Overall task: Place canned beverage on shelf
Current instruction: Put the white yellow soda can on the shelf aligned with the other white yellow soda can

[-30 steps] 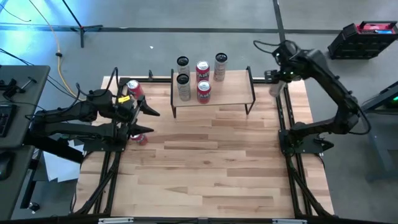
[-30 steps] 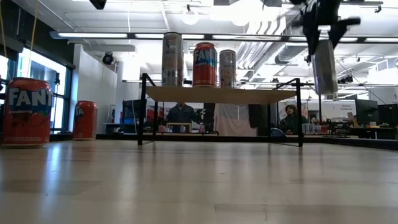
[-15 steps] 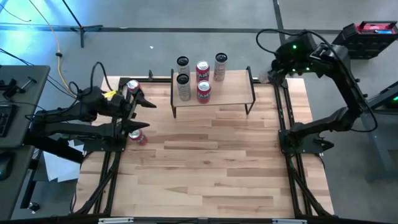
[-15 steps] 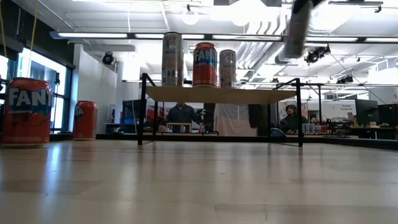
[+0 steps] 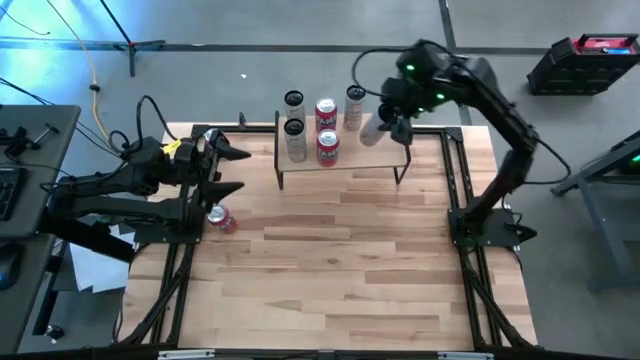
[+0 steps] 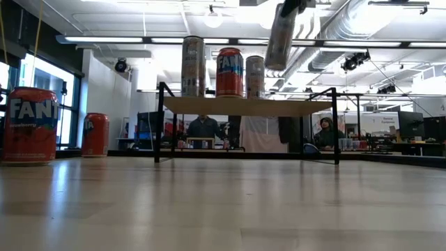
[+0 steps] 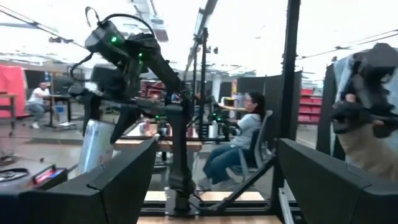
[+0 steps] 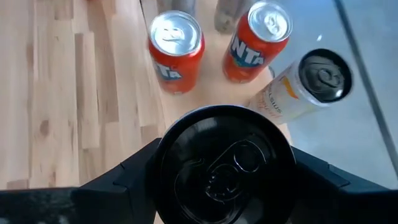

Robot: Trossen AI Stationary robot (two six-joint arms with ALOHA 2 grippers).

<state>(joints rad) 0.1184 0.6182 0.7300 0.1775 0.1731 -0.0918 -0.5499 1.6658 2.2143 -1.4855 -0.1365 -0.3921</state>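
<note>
High view: right gripper (image 5: 385, 118) is up over the right part of the shelf (image 5: 375, 150), clamped on a silver can (image 5: 371, 130) that hangs tilted above the plank, not touching it. Right wrist view looks straight down on that can's dark lid (image 8: 224, 165), wedged between the two dark fingers (image 8: 127, 180), so the grip reads firm. Low view shows the same can (image 6: 281, 35) in the air, leaning, clearly above the plank top and just right of the standing cans.

Already on the shelf, approx. 5 cans: two silver at left (image 5: 294, 140), two red in the middle (image 5: 327, 147), one silver at the back right (image 5: 354, 106). Free plank space sits to the right, under the carried can.

Left gripper (image 5: 230, 170) is off to the table's left side, near the rail, fingers spread and holding nothing. A red can (image 5: 221, 219) stands on the table just beside it. Low view shows two red cans on the table at far left (image 6: 29, 125), well apart from the shelf.

Progress, as a judgement: this can is mid-delivery; it needs straightening, lowering onto the bare plank and letting go. At least the red cans on the table look left to do.
</note>
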